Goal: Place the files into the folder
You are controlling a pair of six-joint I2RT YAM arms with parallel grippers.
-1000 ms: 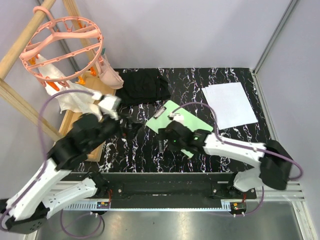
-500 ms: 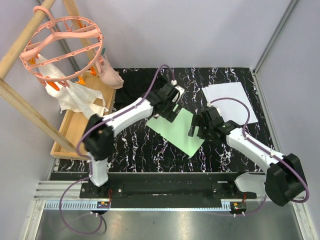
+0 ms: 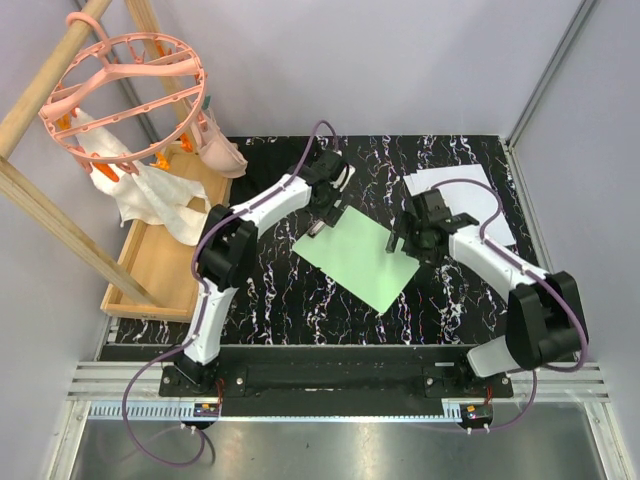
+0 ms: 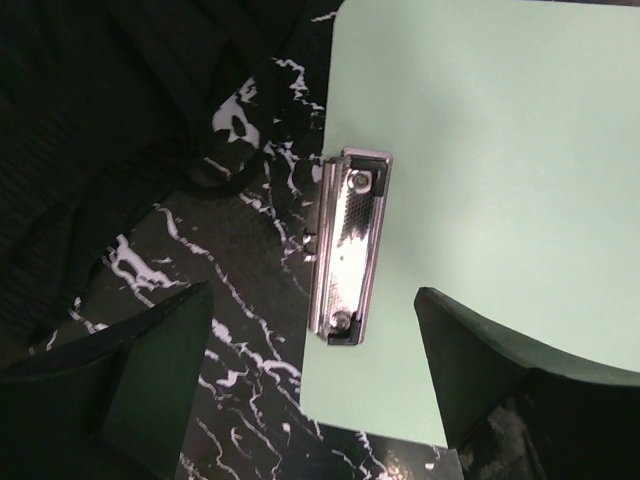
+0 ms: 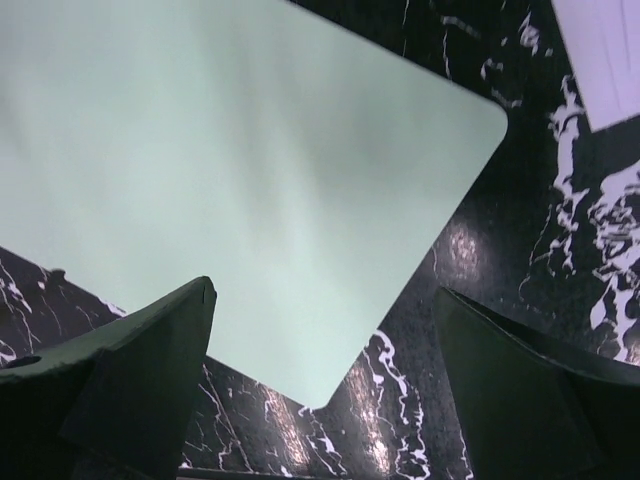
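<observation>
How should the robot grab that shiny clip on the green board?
Probably pinch the clip across its narrow width, straight down from above. It is the only raised part of the flat folder, and the open left gripper has a finger either side.

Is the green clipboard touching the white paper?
Apart. The right wrist view shows black marbled tabletop between the clipboard at its rounded corner and the paper.

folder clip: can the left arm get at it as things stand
Probably yes. The left gripper is open right above the clip, a finger either side in the wrist view; nothing lies on it, and the black fabric sits off to one side.
</observation>
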